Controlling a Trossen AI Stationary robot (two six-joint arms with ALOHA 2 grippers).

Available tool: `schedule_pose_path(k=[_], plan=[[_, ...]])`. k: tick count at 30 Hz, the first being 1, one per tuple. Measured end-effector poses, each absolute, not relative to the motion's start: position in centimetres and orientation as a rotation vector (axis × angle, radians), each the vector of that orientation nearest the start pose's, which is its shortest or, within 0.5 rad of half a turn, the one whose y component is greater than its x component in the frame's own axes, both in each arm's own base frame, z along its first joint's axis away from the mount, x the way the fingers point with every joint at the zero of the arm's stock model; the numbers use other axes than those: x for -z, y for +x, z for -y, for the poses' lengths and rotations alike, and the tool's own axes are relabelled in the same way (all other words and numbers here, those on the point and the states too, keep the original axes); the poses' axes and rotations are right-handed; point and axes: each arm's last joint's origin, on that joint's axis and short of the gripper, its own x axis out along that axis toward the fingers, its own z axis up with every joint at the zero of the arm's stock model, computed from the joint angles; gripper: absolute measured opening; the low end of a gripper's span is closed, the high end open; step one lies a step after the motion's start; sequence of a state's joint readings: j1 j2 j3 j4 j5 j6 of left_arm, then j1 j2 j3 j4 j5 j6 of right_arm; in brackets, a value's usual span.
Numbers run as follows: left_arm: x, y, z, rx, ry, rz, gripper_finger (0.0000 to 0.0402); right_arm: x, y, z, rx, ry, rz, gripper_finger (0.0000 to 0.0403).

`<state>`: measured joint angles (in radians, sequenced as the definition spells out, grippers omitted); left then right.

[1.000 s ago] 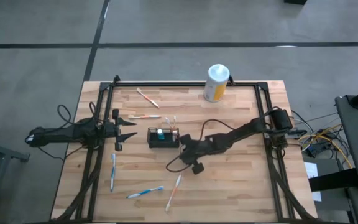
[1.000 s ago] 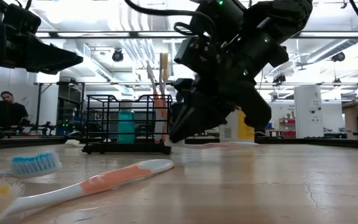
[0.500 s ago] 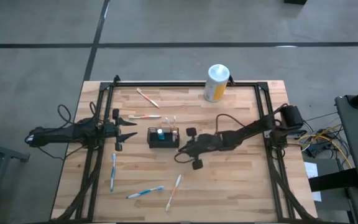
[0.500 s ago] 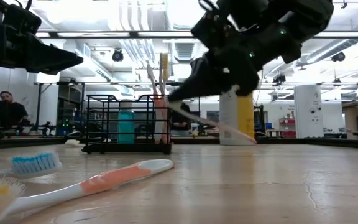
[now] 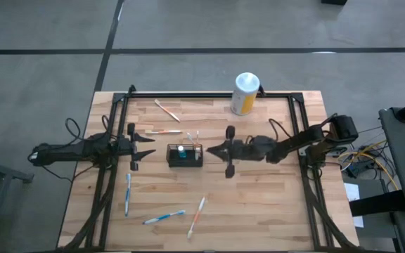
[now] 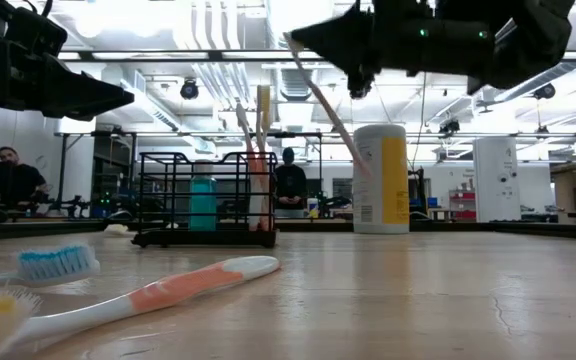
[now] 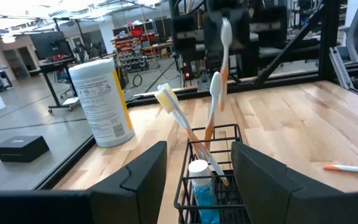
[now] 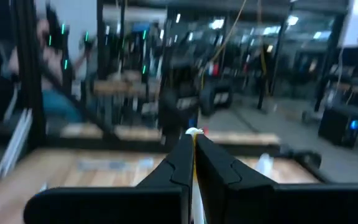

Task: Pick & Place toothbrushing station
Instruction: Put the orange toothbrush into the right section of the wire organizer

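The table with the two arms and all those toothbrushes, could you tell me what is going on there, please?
The right gripper is shut on a toothbrush, held in the air just right of the black mesh basket, which already holds two toothbrushes and a small blue bottle. The left gripper waits open beside the basket. Five more toothbrushes lie loose on the table.

Blurred table beyond right tool

The right claw is closed on a white toothbrush.
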<state>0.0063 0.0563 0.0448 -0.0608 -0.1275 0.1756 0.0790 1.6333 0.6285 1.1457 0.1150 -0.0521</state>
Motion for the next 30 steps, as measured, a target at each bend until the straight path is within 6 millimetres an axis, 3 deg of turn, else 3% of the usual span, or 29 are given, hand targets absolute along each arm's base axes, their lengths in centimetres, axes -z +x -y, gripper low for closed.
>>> schedule_pose_path(k=[8,17,30], plan=[[-16.9,9.8,-0.4,-0.126,0.18,-0.084,0.0186,-21.6,32.1,-1.1,0.052,0.076,0.362,0.0008],[-16.8,9.8,-0.4,-0.127,0.18,-0.085,0.0187,-19.9,34.5,0.8,0.089,0.141,0.436,0.0008],[-16.8,9.8,-0.4,-0.127,0.18,-0.087,0.0186,-22.2,36.4,2.4,0.079,0.125,0.541,0.0008]])
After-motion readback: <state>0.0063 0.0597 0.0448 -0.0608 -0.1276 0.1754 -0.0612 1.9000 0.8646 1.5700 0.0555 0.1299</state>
